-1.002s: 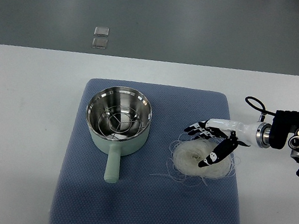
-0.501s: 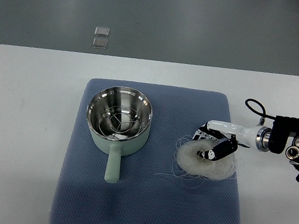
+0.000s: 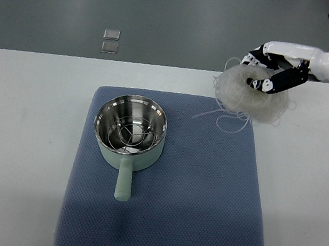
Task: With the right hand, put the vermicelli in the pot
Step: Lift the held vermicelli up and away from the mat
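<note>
On the white desk (image 3: 22, 136) lies a blue mat (image 3: 202, 200), w/ the pot (image 3: 130, 131) on its left half — open, a wire rack inside, nothing between. Your vermicelli (image 3: 246, 96) hangs above the mat's far right corner, pinched in the right robot hand (image 3: 273, 75), fingers curled on the nest. It's prob. light, brittle, springy — loose strands trail, so keep hold of the dense ring, not the stragglers.

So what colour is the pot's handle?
Pale mint green, like the pot's outside; the handle shows in the top view.
</note>
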Robot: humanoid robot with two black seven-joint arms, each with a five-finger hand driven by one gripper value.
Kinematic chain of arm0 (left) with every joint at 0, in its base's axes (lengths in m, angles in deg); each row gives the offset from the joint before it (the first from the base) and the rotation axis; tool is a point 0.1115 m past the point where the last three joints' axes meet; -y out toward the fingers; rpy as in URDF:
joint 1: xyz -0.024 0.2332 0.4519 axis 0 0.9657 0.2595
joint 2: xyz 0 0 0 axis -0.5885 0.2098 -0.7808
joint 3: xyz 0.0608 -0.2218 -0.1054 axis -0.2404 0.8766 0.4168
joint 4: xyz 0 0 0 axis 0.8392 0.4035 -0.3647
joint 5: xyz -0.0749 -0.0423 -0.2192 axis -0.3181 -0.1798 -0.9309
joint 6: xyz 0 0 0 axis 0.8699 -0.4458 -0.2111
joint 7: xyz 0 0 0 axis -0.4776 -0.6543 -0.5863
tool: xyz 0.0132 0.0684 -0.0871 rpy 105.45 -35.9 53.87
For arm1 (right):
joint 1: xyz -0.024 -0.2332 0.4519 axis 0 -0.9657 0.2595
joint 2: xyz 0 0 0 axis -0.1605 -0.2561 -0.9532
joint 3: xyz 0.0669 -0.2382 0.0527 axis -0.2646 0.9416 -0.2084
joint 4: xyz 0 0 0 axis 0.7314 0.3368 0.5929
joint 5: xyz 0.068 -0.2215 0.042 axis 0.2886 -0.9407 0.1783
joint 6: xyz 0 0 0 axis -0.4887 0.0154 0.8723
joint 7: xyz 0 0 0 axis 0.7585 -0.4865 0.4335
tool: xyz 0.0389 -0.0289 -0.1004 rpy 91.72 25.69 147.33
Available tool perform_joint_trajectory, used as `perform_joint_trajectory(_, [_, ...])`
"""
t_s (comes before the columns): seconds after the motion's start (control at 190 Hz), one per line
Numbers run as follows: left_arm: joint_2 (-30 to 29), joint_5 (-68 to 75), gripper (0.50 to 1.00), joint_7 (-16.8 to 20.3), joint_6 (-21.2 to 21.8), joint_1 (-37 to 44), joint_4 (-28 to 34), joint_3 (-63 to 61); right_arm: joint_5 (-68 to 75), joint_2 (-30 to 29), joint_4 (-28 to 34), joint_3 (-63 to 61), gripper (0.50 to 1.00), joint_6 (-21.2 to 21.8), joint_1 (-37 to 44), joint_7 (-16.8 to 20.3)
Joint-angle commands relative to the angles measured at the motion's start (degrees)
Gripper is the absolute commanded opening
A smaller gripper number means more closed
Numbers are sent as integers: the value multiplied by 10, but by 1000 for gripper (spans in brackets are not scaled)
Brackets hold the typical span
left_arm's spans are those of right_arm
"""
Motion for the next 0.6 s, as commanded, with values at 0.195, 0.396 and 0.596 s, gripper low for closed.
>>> perform_joint_trajectory(0.195, [0,0,1000,0,0,0,-1,-1,32,-5,-10,10,500,27,128,8])
perform_joint_trajectory(0.396, [0,0,1000,0,0,0,-1,-2,31,-136,-74,40,500,6,130,8])
perform_joint_trajectory(0.596, [0,0,1000,0,0,-1,-1,0,27,-309,-184,89,500,-10,129,9])
